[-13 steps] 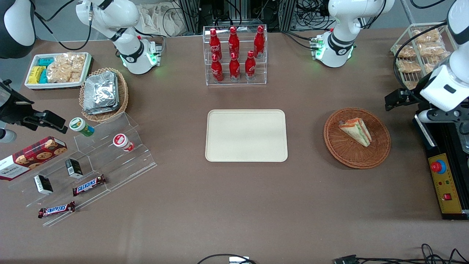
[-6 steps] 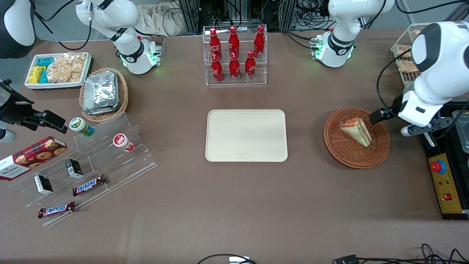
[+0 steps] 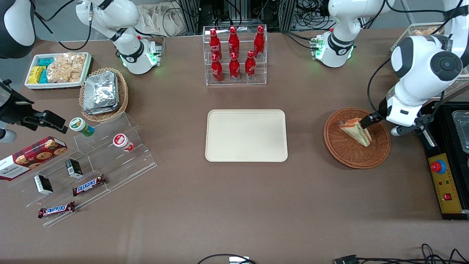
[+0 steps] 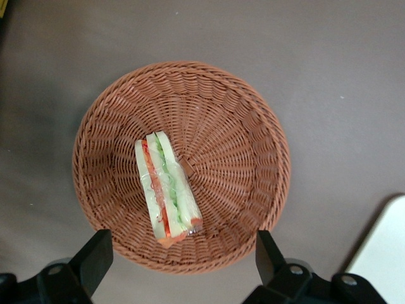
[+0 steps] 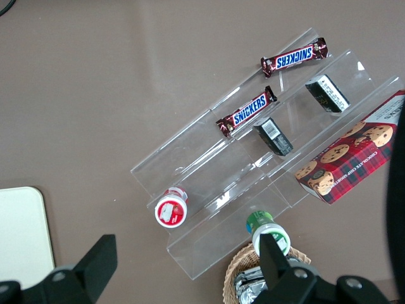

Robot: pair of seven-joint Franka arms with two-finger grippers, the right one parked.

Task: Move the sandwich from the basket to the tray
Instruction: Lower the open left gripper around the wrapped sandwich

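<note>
The sandwich (image 3: pixel 355 132) is a pale wedge with green, orange and red layers. It lies in the round brown wicker basket (image 3: pixel 351 161) toward the working arm's end of the table. In the left wrist view the sandwich (image 4: pixel 168 190) lies on its side in the basket (image 4: pixel 253 126). My gripper (image 3: pixel 381 124) hovers above the basket's edge, open, with nothing between its fingers. Its two black fingertips (image 4: pixel 95 253) stand wide apart, straddling the basket rim, so the gripper (image 4: pixel 180 253) is clear of the sandwich. The cream-beige tray (image 3: pixel 246 135) lies flat at the table's middle, and a corner of the tray (image 4: pixel 386 253) shows beside the basket.
A clear rack of red bottles (image 3: pixel 234 55) stands farther from the front camera than the tray. A black control box with a red button (image 3: pixel 445 183) sits beside the basket at the table's end. A foil-packet basket (image 3: pixel 103 93) and an acrylic snack stand (image 3: pixel 91 157) lie toward the parked arm's end.
My arm has swung in from the table's end toward the basket. The gripper now hangs over the basket's edge beside the sandwich. The sandwich and basket have not moved.
</note>
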